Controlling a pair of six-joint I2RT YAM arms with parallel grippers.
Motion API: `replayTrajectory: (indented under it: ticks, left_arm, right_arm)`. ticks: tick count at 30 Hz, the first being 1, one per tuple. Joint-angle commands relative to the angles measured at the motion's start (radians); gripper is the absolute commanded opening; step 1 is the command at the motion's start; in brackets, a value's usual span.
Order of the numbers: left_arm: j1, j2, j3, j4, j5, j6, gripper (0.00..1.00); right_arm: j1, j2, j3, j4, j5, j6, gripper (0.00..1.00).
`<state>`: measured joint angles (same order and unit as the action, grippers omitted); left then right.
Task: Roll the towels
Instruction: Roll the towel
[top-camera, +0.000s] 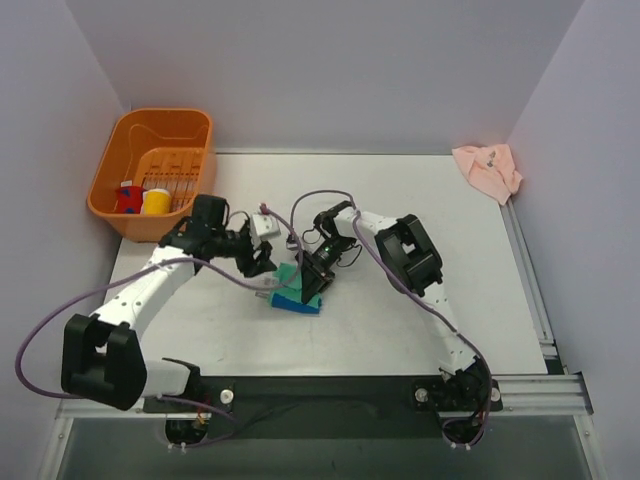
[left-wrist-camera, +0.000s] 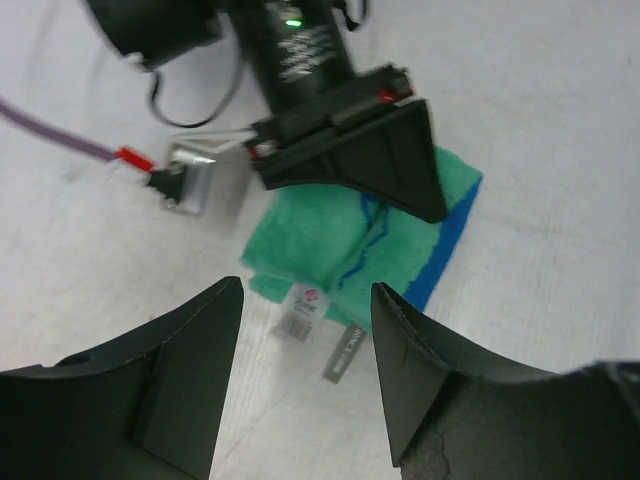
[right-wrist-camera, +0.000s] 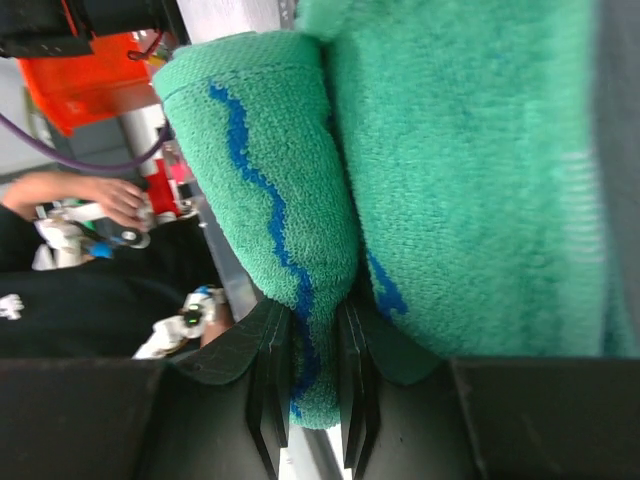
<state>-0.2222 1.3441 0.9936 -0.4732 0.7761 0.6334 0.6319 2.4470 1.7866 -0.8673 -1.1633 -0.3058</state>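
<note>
The green and blue towel (top-camera: 292, 291) lies partly folded at the middle of the table. My right gripper (top-camera: 318, 277) is down on it and shut on a green fold with a blue wavy line (right-wrist-camera: 300, 300), which is pinched between the fingers. My left gripper (top-camera: 263, 262) is open and empty, just left of the towel. In the left wrist view its fingers (left-wrist-camera: 190, 340) hover above the table before the towel's labelled edge (left-wrist-camera: 345, 245), apart from it. The pale pink towel (top-camera: 488, 170) lies crumpled at the far right corner.
An orange basket (top-camera: 118, 205) with a red and a yellow item stands at the far left. A small white camera (top-camera: 263, 225) with a cable is mounted on the left gripper. Purple cables hang from both arms. Walls close the table's sides and back.
</note>
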Motion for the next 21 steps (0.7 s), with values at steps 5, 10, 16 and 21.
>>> replayTrajectory:
  ticks: [5,10,16,21]
  left_arm:
    - [-0.31,-0.036,-0.141,0.007,-0.23,0.316,0.66]
    - [-0.385,0.045,-0.151,0.051,-0.281,0.342,0.66]
    - [-0.421,0.127,-0.162,0.045,-0.307,0.371,0.62]
    - [-0.422,0.181,-0.177,-0.007,-0.35,0.352,0.4]
  right_arm:
    - [0.0,0.105,0.04,-0.087,0.12,0.0,0.04]
    - [-0.001,0.115,0.056,-0.091,0.126,0.014,0.08]
    - [-0.02,0.122,0.068,-0.093,0.119,0.039,0.15]
    - [-0.035,0.11,0.069,-0.091,0.117,0.057,0.23]
